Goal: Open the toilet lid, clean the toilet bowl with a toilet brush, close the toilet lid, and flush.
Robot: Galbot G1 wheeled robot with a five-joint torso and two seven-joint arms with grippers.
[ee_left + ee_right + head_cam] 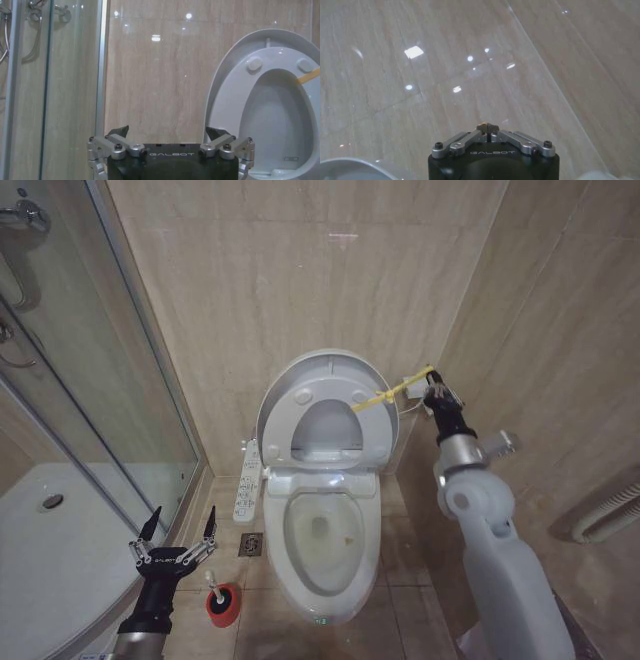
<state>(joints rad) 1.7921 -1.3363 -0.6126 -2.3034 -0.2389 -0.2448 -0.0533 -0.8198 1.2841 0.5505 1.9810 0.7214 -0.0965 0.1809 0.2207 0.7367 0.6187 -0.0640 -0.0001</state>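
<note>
Head view high over toilet bowl (325, 530), wrist views face wall tiles (470, 56)

You face beige wall tiles (300, 270) with faint streaked veining. The toilet lid (290, 385) is glossy white, and a yellow strap (392, 393) runs from its edge. The toilet bowl (292, 565) is white. On the tan floor (400, 600), the toilet brush (212, 582) shows a white handle in a red holder (224, 606). Your left gripper (178, 532) is black with silver joints.
</note>
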